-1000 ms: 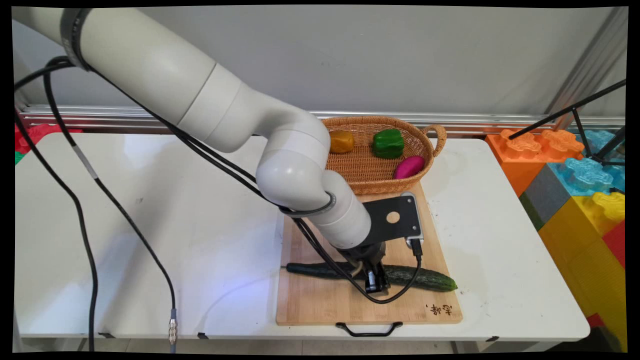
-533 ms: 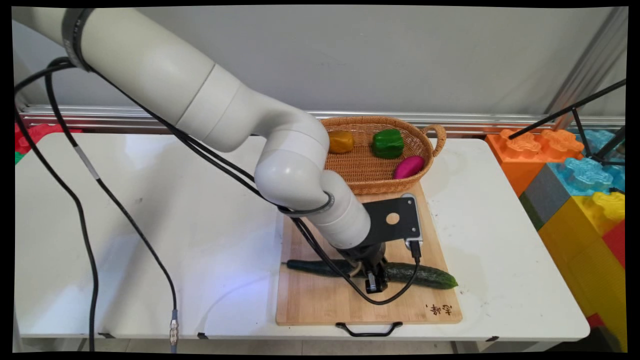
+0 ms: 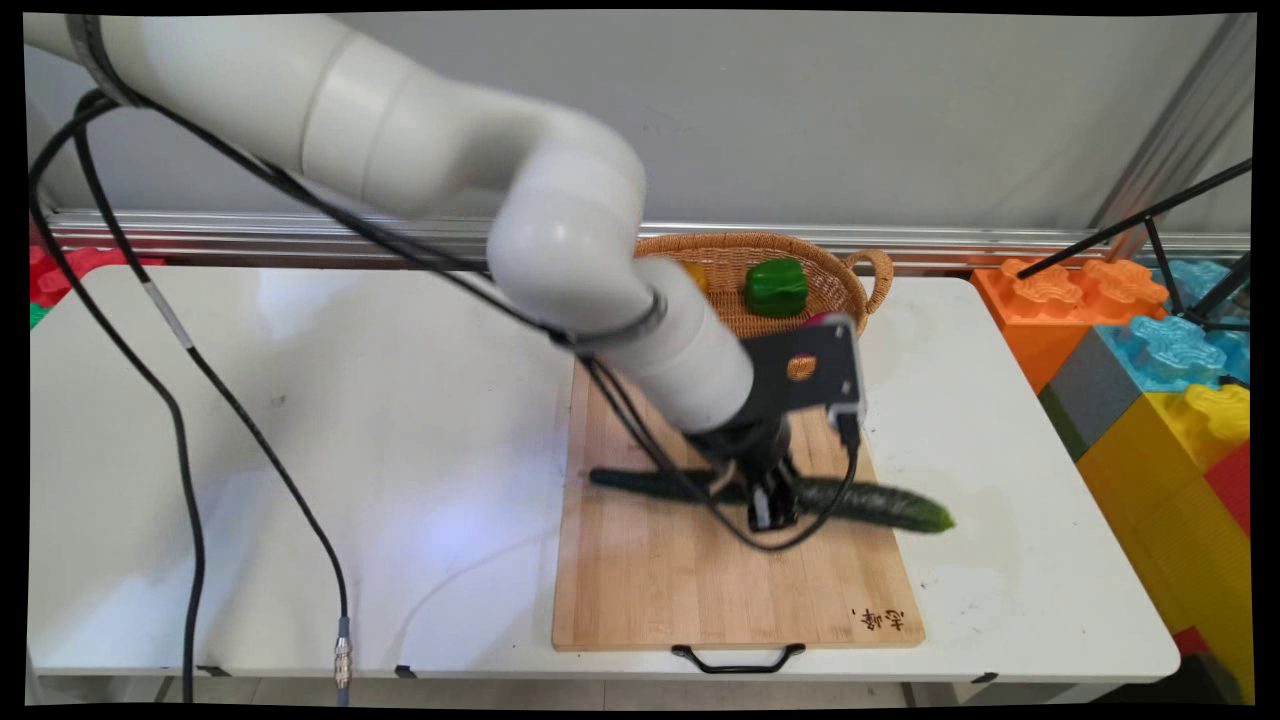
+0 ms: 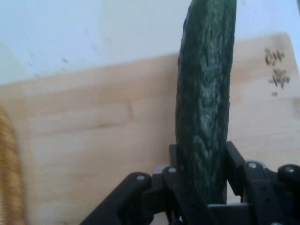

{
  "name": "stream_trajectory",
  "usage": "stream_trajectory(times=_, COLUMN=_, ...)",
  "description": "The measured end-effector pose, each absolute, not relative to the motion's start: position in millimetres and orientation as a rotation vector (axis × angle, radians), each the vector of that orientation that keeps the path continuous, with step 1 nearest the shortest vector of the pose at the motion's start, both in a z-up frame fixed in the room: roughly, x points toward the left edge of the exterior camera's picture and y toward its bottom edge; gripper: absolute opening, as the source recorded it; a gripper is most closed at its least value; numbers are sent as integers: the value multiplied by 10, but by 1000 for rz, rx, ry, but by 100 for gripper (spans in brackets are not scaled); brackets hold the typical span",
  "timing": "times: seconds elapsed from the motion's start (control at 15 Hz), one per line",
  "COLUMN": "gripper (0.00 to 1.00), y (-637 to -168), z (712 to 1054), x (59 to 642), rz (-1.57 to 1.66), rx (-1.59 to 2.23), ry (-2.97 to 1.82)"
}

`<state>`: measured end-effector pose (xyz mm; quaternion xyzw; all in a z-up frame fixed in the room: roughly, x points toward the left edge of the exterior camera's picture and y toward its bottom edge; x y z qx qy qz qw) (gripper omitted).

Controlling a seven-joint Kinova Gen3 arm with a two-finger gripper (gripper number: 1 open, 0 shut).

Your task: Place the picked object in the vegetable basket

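A long dark green cucumber [image 3: 870,503] hangs level above the wooden cutting board [image 3: 700,590], its right tip past the board's right edge. My gripper [image 3: 772,505] is shut on the cucumber near its middle. In the hand view the cucumber [image 4: 206,103] runs up from between the black fingers [image 4: 234,161], with the board [image 4: 93,140] below it. Behind the board stands a wicker basket [image 3: 860,285] holding a green pepper [image 3: 776,286]; the arm hides most of the basket's other contents.
Colourful large toy blocks [image 3: 1150,340] are stacked off the table's right end. Black cables [image 3: 180,400] hang from the arm over the table's left half. The board's black handle [image 3: 737,660] lies at the table's near edge.
The gripper has risen and moved slightly right and back, lifting the cucumber off the board. The arm now covers more of the basket.
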<state>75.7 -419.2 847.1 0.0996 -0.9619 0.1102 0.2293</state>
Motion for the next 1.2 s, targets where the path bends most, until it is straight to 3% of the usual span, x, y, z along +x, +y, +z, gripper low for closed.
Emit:
stream_trajectory(times=0.6, gripper=0, y=-4846, z=9131, x=795, rz=432, rx=313, ry=-2525)
stream_trajectory(times=0.93, gripper=0, y=-5332, z=9163, x=928, rz=534, rx=392, ry=-2474)
stream_trajectory(times=1.2, gripper=0, y=-5702, z=8984, x=1070, rz=581, rx=501, ry=-2427)
